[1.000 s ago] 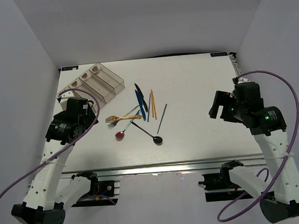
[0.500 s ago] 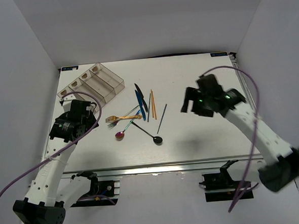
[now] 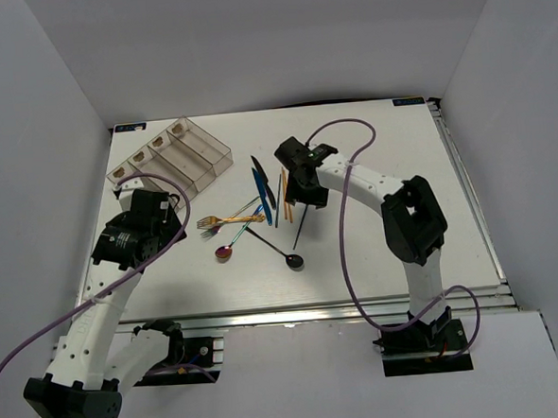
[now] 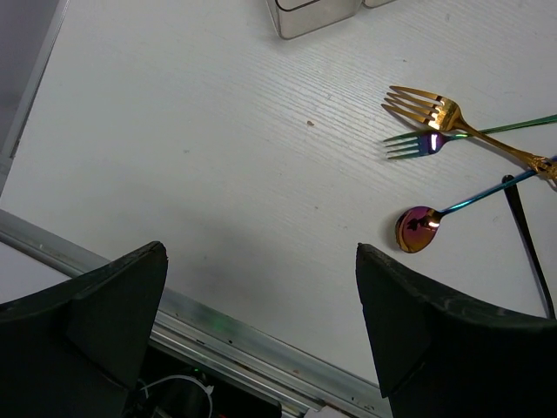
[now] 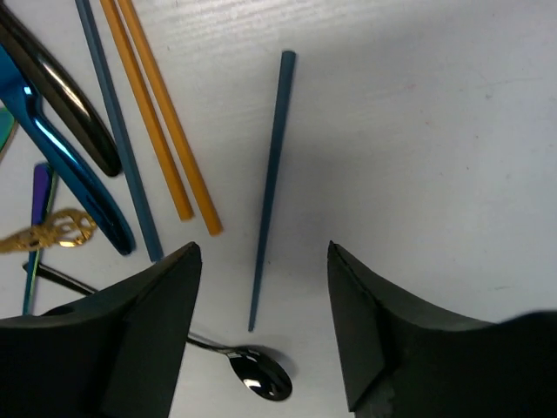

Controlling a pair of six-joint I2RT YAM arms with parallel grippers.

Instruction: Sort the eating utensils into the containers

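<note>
No utensils (image 3: pixel 261 199) lie in the organiser tray (image 3: pixel 208 136) yet; left gripper (image 4: pixel 259 254) gapes idle, right gripper (image 5: pixel 261 261) hangs jaws apart over a dark chopstick (image 5: pixel 273 165).

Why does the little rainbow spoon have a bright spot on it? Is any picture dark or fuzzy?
Left wrist view: the iridescent spoon mirrors the light as a bright glint, while the left gripper's fingers come out nearly black, with little detail. Right wrist view: the black spoon glints too, and a soft grey shadow lies right of the dark chopstick. Top view: even light, sharp.
</note>
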